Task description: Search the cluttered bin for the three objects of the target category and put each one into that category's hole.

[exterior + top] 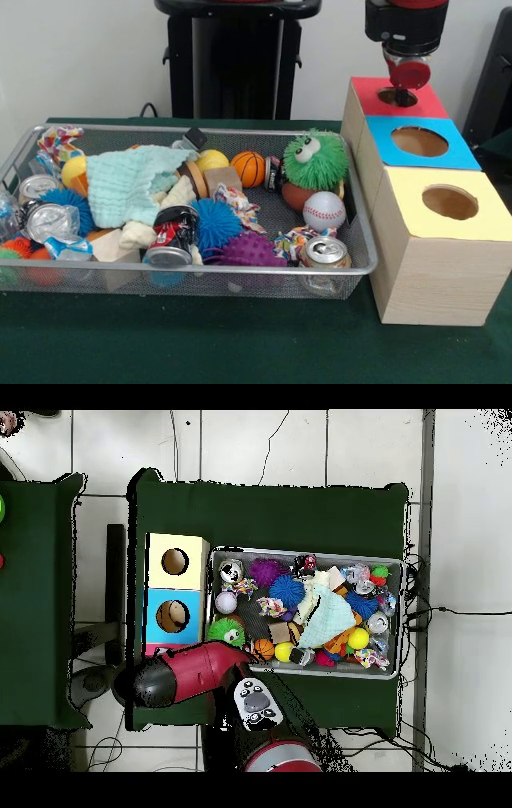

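Green table (240, 352); gripper (406, 74) above hole (398, 97).

From the front camera I looked across the table toward the pedestal (238, 48) — low and close, with the bin (360, 268) filling the left and the three boxes to its right, the red-topped box (398, 100) farthest from me. My overhead camera sat high above, facing straight down, with the arm (195, 672) entering from the bottom edge; there the boxes lay left of the bin (305, 674) — the view was turned half round. Both views shared the bin, the boxes and the green table (270, 509).
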